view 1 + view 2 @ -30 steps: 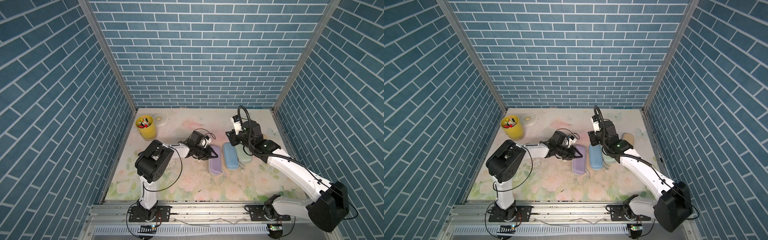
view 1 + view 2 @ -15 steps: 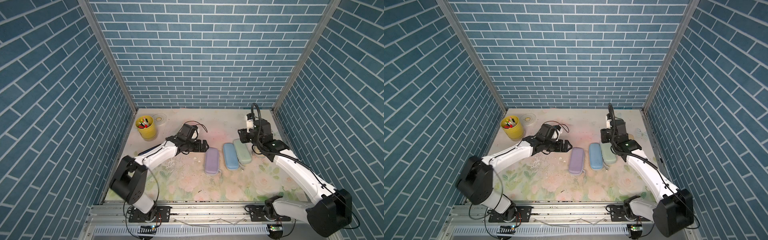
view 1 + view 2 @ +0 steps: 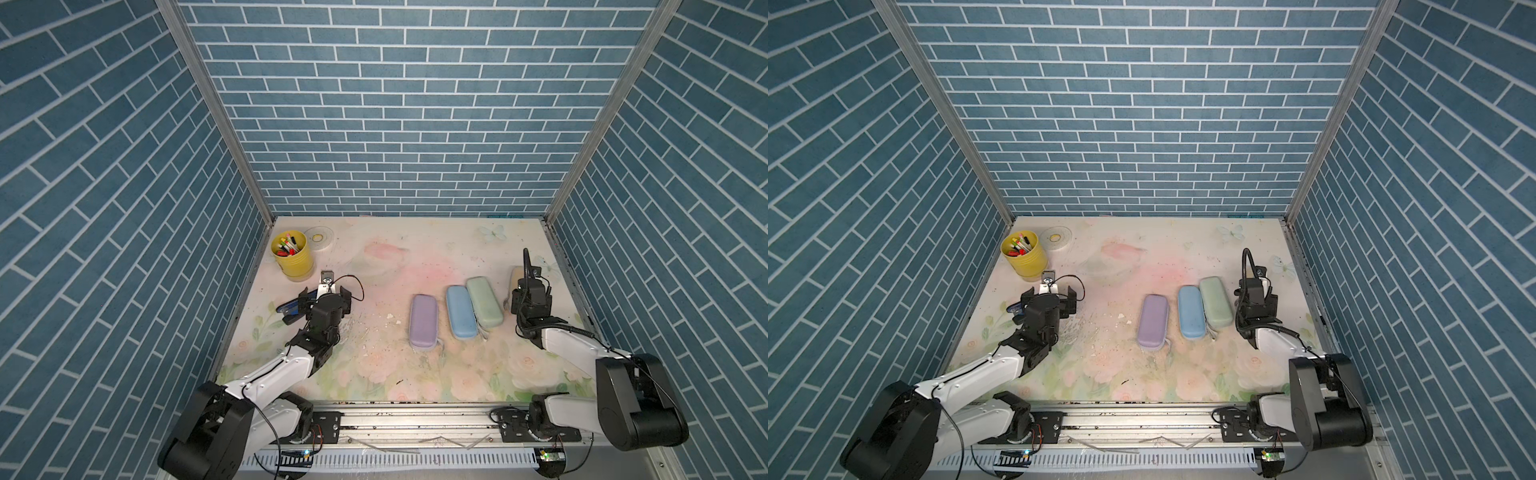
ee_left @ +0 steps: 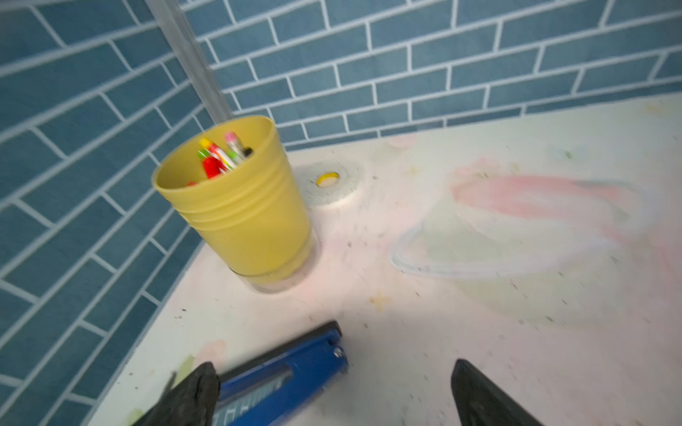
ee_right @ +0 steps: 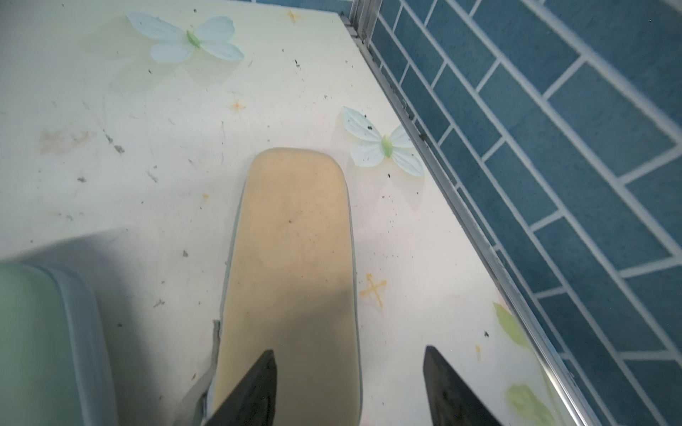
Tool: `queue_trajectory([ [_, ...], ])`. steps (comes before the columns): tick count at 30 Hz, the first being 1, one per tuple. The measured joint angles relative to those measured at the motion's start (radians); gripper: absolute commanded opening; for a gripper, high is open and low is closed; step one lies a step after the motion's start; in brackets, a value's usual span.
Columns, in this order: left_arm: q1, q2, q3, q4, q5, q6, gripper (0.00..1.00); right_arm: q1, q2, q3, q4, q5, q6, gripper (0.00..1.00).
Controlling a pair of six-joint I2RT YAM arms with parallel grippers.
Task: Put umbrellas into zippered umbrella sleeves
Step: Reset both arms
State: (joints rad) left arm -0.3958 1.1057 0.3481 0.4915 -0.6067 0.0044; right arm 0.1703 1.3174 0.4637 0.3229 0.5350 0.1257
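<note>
Three closed sleeves lie side by side in both top views: lilac (image 3: 423,320) (image 3: 1153,321), blue (image 3: 461,311) (image 3: 1191,311) and mint (image 3: 484,301) (image 3: 1215,301). A fourth, beige sleeve (image 5: 295,258) lies closed near the right wall and is mostly hidden under my right gripper (image 3: 528,293). In the right wrist view that gripper (image 5: 350,352) is open, with one finger over the beige sleeve and the other over bare table. My left gripper (image 3: 325,296) (image 4: 332,376) is open wide at the far left, holding nothing. No umbrellas are in view.
A dark blue stapler (image 3: 291,305) (image 4: 280,380) lies just under my left gripper's one finger. Behind it stand a yellow cup of pens (image 3: 291,255) (image 4: 236,206) and a white tape roll (image 3: 319,238). The right wall's metal rail (image 5: 461,206) runs close beside the beige sleeve.
My left arm swung left from the lilac sleeve to the stapler and opened wide. My right arm moved right from the blue and mint sleeves to the beige one, its jaws widening.
</note>
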Motion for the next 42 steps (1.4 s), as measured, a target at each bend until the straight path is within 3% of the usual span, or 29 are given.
queue_trajectory([
  [5,0.136,0.091,-0.072,0.278,0.049,0.082,0.99,-0.055,0.093,-0.026,0.224,-0.041,-0.043,0.63],
  [9,0.277,0.364,-0.127,0.502,0.201,0.082,0.99,-0.112,0.122,-0.087,0.395,-0.155,-0.055,0.64],
  [11,0.299,0.444,-0.137,0.553,0.265,0.083,0.99,-0.134,0.142,-0.100,0.421,-0.212,-0.056,0.67],
  [12,0.301,0.446,-0.138,0.553,0.291,0.083,0.99,-0.145,0.156,-0.100,0.436,-0.241,-0.057,0.85],
  [14,0.301,0.441,-0.106,0.537,0.313,0.081,0.99,-0.161,0.190,-0.093,0.461,-0.288,-0.057,0.99],
  [19,0.332,0.424,0.012,0.480,0.320,0.042,0.99,-0.181,0.209,-0.087,0.478,-0.362,-0.060,0.99],
  [42,0.337,0.419,0.011,0.424,0.342,0.031,0.99,-0.185,0.209,-0.087,0.482,-0.401,-0.060,0.99],
])
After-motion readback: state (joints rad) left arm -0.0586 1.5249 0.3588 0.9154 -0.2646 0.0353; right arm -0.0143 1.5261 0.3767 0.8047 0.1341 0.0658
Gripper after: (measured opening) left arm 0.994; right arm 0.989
